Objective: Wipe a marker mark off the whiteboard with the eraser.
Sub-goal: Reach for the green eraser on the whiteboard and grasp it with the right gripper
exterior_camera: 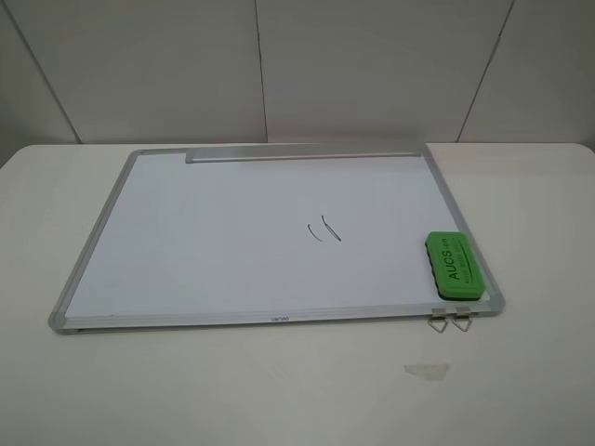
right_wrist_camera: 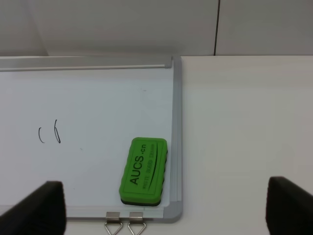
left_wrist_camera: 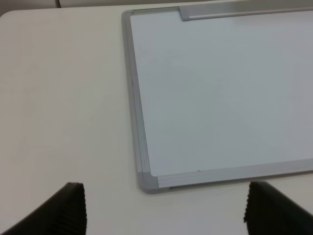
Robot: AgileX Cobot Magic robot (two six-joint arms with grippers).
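The whiteboard (exterior_camera: 232,232) lies flat on the table, its grey tray strip (exterior_camera: 302,155) along the far edge. The marker mark (exterior_camera: 324,229), two thin dark curved strokes, sits near the board's middle and shows again in the right wrist view as the same mark (right_wrist_camera: 49,132). The green eraser (exterior_camera: 454,267) rests on the board's near right corner, lettering up; the right wrist view has this eraser (right_wrist_camera: 144,170) ahead of my right gripper (right_wrist_camera: 166,210), which is open and empty. My left gripper (left_wrist_camera: 164,210) is open over bare table beside the board's near left corner (left_wrist_camera: 146,178). Neither arm shows in the exterior view.
Two metal binder clips (exterior_camera: 450,319) stick out from the board's near edge by the eraser. A small pale scrap of tape (exterior_camera: 427,372) lies on the white table (exterior_camera: 279,390) in front. A panelled wall stands behind.
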